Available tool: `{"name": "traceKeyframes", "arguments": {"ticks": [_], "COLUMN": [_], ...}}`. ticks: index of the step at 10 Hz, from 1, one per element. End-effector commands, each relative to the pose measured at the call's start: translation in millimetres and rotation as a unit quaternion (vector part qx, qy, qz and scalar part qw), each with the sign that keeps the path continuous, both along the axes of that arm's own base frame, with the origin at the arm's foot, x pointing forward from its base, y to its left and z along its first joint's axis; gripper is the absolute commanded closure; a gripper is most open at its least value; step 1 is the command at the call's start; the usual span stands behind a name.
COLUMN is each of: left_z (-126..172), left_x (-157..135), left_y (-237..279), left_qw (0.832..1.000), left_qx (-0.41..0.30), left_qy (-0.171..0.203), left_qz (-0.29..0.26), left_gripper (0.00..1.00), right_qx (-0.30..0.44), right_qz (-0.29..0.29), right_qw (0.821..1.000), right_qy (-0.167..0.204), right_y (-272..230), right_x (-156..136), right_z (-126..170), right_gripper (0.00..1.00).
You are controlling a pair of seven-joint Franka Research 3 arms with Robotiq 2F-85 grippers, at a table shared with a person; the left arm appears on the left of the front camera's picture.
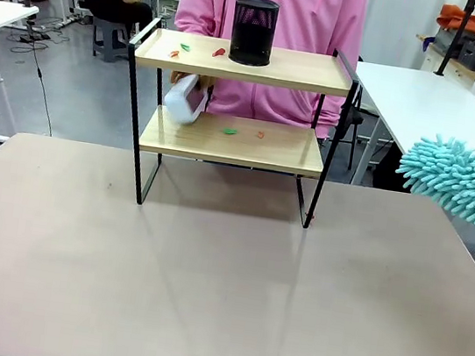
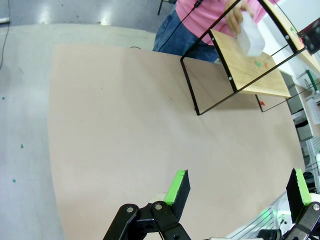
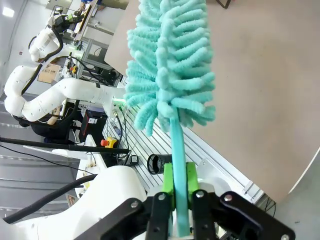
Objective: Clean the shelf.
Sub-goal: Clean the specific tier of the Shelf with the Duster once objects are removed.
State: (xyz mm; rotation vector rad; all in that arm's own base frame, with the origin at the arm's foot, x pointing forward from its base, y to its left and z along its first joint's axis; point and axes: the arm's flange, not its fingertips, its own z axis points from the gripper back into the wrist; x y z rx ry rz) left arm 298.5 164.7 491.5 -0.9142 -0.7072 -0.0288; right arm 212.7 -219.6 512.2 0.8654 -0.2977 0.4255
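Green-padded left fingers [image 2: 239, 192]: yours stand wide apart with nothing between them, over bare worktop [image 2: 125, 125] and well short of the shelf.
Worktop: pinkish beige; you see it run from the near edge to the shelf's feet.
Shelf [image 1: 268, 151]: it stands upright at the far middle of the worktop, two light wooden boards in a thin black frame, with a person [image 1: 270, 6] in pink right behind it.
White container [image 1: 185, 98]: the person's hand [image 1: 179, 77] holds it tilted at the left end of the shelf, between the two boards. You cannot tell whether it touches the lower one.
Scraps: a green one [image 1: 185, 47] and a red one [image 1: 219, 52] lie on the top board left of the cup; another green [image 1: 229, 130] and red [image 1: 260, 134] lie near the middle of the lower board.
Cup [image 1: 253, 31]: black mesh, upright on the top board, about midway along.
Duster [image 1: 463, 181]: teal and fluffy, its head hangs in the air at the right, apart from the shelf and at about the lower board's height.
Right fingers [image 3: 176, 175]: yours are clamped tight on the duster's teal handle, with the head rising above them.
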Motion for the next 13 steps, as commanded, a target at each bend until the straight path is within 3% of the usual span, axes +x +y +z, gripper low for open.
{"name": "traceKeyframes", "arguments": {"ticks": [1, 6, 7, 9, 10, 11, 13], "left_z": [-1.6, -1.6, -1.6, -1.6, -1.6, -1.6, -1.6], "left_x": [1.2, 1.2, 1.2, 1.2, 1.2, 1.2, 1.2], "left_y": [-1.9, -1.9, -1.9, -1.9, -1.9, -1.9, -1.9], "left_qw": [1.000, 1.000, 1.000, 1.000, 1.000, 1.000, 1.000], "left_qx": [-0.003, -0.003, -0.003, -0.003, -0.003, -0.003, -0.003], "left_qy": [-0.012, -0.012, -0.012, -0.012, -0.012, -0.012, -0.012], "left_qz": [-0.003, -0.003, -0.003, -0.003, -0.003, -0.003, -0.003], "left_gripper": [0.00, 0.00, 0.00, 0.00, 0.00, 0.00, 0.00], "right_qx": [0.010, 0.010, 0.000, 0.006, 0.012, 0.014, -0.028], "right_qz": [-0.011, -0.011, 0.000, 0.019, 0.036, 0.139, 0.191], "right_qw": [1.000, 1.000, 1.000, 0.999, 0.997, 0.983, 0.973], "right_qy": [0.003, 0.003, 0.000, -0.030, -0.073, -0.117, -0.129], "right_y": [3.3, 3.3, 0.0, 10.7, 19.6, 42.0, 86.4], "right_x": [0.4, 0.4, 0.0, -7.0, -14.8, -21.0, -23.6], "right_z": [5.7, 5.7, 0.0, 9.9, 21.3, 28.8, 30.7], "right_gripper": [1.00, 1.00, 0.88, 0.88, 0.88, 0.88, 0.88]}}
